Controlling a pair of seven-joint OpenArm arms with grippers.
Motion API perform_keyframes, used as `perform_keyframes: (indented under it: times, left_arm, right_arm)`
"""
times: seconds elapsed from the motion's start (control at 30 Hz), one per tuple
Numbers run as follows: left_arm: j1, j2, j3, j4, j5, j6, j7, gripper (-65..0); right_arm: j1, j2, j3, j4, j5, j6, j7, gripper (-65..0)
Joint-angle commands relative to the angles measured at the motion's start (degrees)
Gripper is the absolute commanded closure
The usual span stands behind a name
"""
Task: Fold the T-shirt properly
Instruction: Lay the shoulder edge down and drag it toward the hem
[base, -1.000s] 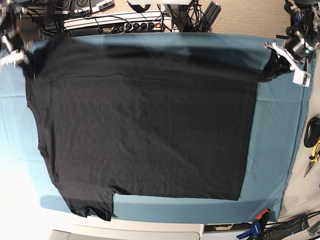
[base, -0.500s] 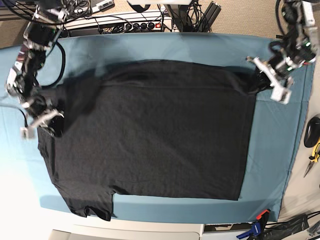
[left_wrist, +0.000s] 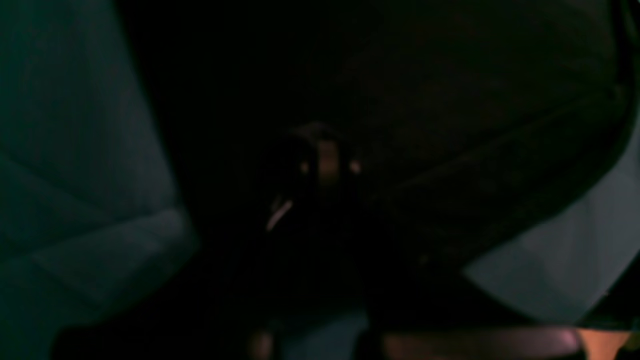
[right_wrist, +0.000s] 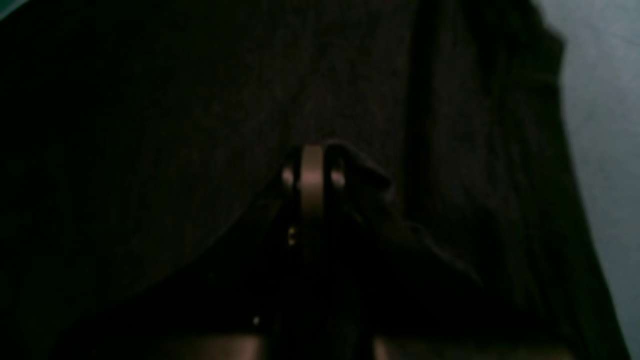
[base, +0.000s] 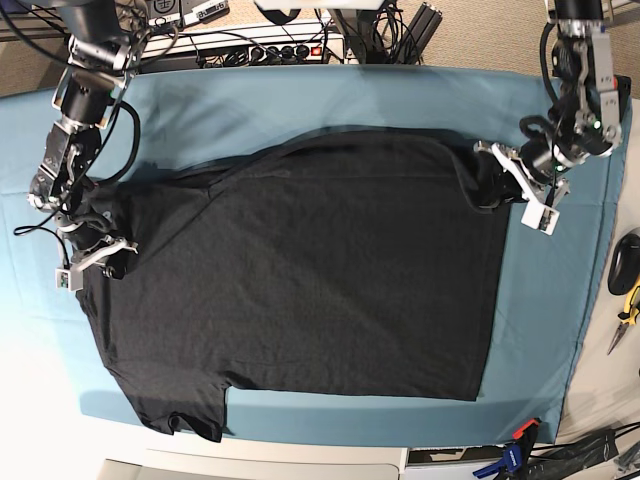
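Across the teal cloth (base: 300, 100) lay the matte black T-shirt (base: 300, 290), roughly rectangular, its far edge doubled toward the middle. Left gripper (base: 500, 175) and right gripper (base: 100, 250) each pinched a dark corner, carried inward from the far table edge a second earlier.

T-shirt (base: 300, 270): plain charcoal-black | table cloth (base: 545, 300): teal

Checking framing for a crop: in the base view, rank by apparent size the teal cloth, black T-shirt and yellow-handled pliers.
1. Teal table cloth, largest.
2. Dark charcoal-black cotton T-shirt.
3. Yellow-handled pliers at the right edge, smallest, partly cropped.
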Motion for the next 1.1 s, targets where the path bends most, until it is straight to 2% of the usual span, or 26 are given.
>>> perform_keyframes:
  times: [0.0, 0.1, 0.4, 0.5, 0.67, 0.73, 1.07]
  left_arm:
    - [-1.5, -0.8, -0.2, -0.4, -1.0, -0.2, -1.3, 0.0]
    - [-3.4, -0.9, -0.2, -3.0, -1.0, -0.2, -1.4, 0.0]
    - [-6.8, -3.2, -0.2, -3.3, -0.3, 0.2, -1.8, 0.0]
    - [-7.0, -3.4, -0.2, -3.3, 1.9, 3.8, -3.2, 0.0]
    - [-7.0, -3.3, -0.2, -3.3, 3.3, 5.5, -4.0, 0.0]
    - [-7.0, -3.3, -0.2, -3.3, 4.2, 7.6, -4.0, 0.0]
    - [-7.0, -3.3, -0.2, -3.3, 4.5, 8.3, -4.4, 0.0]
  right_arm:
    - [1.9, 1.3, 0.2, 0.2, -0.3, 0.1, 2.8, 0.0]
    - [2.2, 1.3, 0.2, -0.5, -2.9, -0.8, 4.7, 0.0]
    - [2.2, 1.5, 0.2, -0.5, -4.7, -6.8, 5.3, 0.0]
    - [2.2, 1.5, 0.2, -0.5, -5.0, -8.7, 5.3, 0.0]
    - [2.2, 1.5, 0.2, -0.5, -5.3, -11.2, 5.9, 0.0]
    - [2.2, 1.5, 0.2, -0.5, -5.3, -13.0, 6.1, 0.0]
    - [2.4, 1.5, 0.2, -0.5, -5.2, -13.4, 8.9, 0.0]
